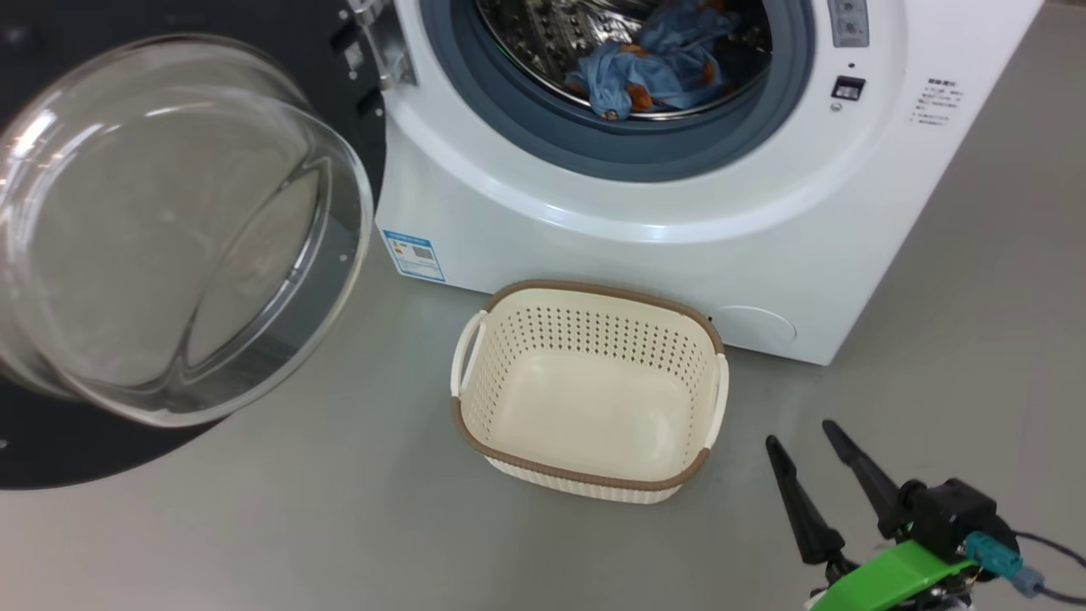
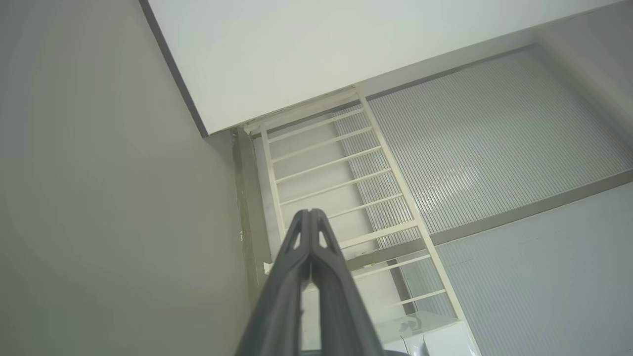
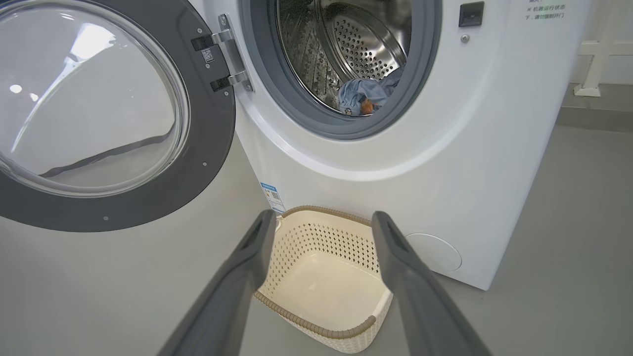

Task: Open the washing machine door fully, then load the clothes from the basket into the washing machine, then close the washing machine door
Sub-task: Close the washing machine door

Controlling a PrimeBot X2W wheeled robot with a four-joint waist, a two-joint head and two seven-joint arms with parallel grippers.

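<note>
We see the clothes (image 1: 662,64) at upper centre inside the washing machine (image 1: 645,246), its door (image 1: 170,229) wide open at left. The basket (image 1: 594,293) sits mid-frame before it. Our right gripper (image 1: 799,433), lower right, gapes wide, empty; our left gripper (image 2: 310,213) is pinched together.

The washing machine door (image 1: 170,238) is cut off at left, and the label (image 1: 413,255) is unreadably small.

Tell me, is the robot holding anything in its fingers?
Nothing. The right gripper has its fingers spread and empty; the left gripper has its fingers shut on nothing.
</note>
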